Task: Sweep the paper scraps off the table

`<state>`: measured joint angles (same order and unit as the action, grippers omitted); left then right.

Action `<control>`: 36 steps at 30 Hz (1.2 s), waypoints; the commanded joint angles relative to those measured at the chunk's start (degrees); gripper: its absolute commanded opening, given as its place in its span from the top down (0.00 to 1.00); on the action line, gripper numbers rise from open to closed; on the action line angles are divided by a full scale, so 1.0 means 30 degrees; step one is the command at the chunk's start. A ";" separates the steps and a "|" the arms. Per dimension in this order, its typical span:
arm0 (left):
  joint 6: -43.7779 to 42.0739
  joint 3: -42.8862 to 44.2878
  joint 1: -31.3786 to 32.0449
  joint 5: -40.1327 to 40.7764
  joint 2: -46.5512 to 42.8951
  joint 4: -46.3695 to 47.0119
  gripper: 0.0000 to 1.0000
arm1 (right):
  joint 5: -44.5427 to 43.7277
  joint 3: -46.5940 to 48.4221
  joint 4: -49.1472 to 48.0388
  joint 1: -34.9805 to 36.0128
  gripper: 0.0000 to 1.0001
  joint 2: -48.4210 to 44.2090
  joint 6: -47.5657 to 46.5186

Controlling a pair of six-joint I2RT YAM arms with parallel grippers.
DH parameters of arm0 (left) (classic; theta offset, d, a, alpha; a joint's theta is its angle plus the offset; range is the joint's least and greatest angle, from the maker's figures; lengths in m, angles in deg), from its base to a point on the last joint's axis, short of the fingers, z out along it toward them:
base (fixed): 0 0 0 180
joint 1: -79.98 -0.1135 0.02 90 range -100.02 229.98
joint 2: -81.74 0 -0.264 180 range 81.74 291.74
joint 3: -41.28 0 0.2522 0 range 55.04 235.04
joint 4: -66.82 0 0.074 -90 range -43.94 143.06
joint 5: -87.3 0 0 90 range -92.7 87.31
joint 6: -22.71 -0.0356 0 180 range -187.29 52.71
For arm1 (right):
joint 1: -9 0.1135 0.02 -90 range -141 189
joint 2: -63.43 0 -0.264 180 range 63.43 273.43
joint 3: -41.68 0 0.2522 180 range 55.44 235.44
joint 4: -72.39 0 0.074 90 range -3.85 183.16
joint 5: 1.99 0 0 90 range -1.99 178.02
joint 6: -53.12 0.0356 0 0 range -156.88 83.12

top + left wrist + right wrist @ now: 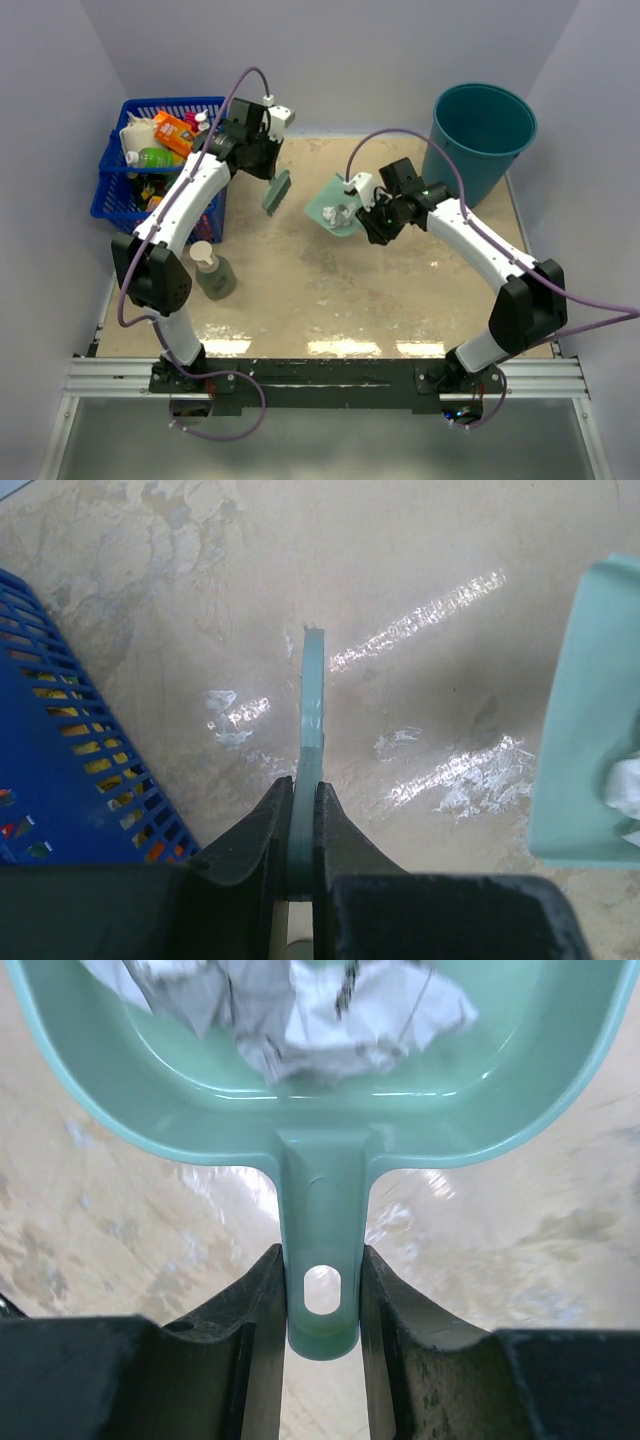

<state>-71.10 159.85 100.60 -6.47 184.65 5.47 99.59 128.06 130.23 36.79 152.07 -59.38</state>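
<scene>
Both sets of jaws are clamping tools: my left gripper [305,792] is pinching narrow on the thin teal brush [313,705], seen edge-on, and my right gripper [322,1260] is squeezing partway closed on the handle of the teal dustpan [330,1150]. The paper scraps [330,1015] are sitting inside the pan, white and pale grey crumples bunched near its back wall, toward the far middle of the table [330,290]. The brush is hanging just left of the pan, apart from it. Judging from the overhead view, no loose scraps are showing on the bare tabletop, so I am reading this as the sweeping done and the carry-to-dump step in hand. The next move is calling for me to hold the pan level, swing it right and far over the rim of the teal bucket [485,130], then tip it; tilting early is risking a spill back onto the table. Hard to tell: whether any dark scraps are in the pile. The pan's front lip is cut off in my right wrist view, the brush bristles are not showing in my left, and the arms are hiding strips of table.
</scene>
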 commanded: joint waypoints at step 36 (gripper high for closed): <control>0.0568 -0.1950 0.0684 0.0495 -0.0701 0.1070 1.00 | -0.3418 1.4814 0.0396 -0.3460 1.00 0.2532 0.2604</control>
<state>-69.42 153.76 101.80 -5.18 185.74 6.76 90.12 166.00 131.43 29.51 158.80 -55.95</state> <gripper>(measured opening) 0.124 0.327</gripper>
